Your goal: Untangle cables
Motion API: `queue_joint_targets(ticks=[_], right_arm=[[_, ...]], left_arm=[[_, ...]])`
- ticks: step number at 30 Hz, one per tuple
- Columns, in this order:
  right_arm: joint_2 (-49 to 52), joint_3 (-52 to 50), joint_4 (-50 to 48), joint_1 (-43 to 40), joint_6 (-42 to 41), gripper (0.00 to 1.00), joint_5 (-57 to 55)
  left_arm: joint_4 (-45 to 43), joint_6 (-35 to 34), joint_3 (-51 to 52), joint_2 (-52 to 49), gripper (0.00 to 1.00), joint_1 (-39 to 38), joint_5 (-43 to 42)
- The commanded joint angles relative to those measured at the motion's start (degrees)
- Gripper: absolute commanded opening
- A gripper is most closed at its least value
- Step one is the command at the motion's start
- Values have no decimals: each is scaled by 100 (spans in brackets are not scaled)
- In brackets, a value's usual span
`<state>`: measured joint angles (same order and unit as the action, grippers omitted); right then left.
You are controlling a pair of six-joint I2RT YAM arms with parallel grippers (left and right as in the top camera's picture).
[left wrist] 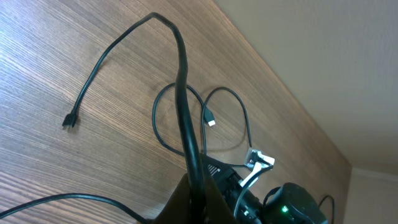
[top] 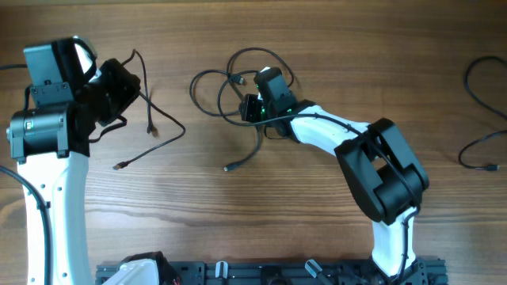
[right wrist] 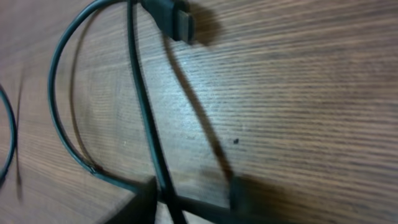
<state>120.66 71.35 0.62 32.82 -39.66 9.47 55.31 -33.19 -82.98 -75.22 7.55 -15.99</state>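
Thin black cables lie in tangled loops (top: 207, 79) at the table's middle, with one tail ending in a plug (top: 228, 167). My right gripper (top: 252, 109) hangs low over these loops. In the right wrist view its jaws (right wrist: 189, 196) stand partly open, and one cable (right wrist: 146, 118) runs between them close to the left finger (right wrist: 143, 199). A plug end (right wrist: 177, 18) lies just ahead. My left gripper (top: 136, 85) is shut on another cable (left wrist: 180, 74), which arcs up from the jaws (left wrist: 194, 186) and drops to a plug (left wrist: 69, 121).
Two more black cables (top: 485, 87) lie at the table's far right edge. A loose cable end with a plug (top: 120, 166) rests near the left arm. A black rail (top: 261, 273) runs along the front edge. The left arm's white link (top: 59, 206) stands at the left.
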Motion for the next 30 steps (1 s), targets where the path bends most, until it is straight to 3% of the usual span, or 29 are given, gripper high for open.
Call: queue_joint_targets(ticks=[1, 5, 10, 16, 25, 30], right_arm=[[256, -39, -11, 26, -420, 12, 76], [168, -37, -15, -26, -260, 6, 177], [-271, -33, 37, -275, 605, 6, 1088], [-1414, -33, 448, -890, 1019, 5, 2098], [-3698, -33, 1224, -2391, 1117, 4, 2339], [-4520, 2, 1364, -3783, 1091, 4, 2354]], left_arm=[[-4, 149, -22, -28, 4, -26, -50], [7, 149, -22, -33, 4, -26, -48], [7, 149, -22, -33, 4, -26, -48], [4, 149, -22, -33, 4, -26, -48], [7, 149, -22, -33, 4, -26, -48], [7, 149, -22, -33, 4, -26, -48]])
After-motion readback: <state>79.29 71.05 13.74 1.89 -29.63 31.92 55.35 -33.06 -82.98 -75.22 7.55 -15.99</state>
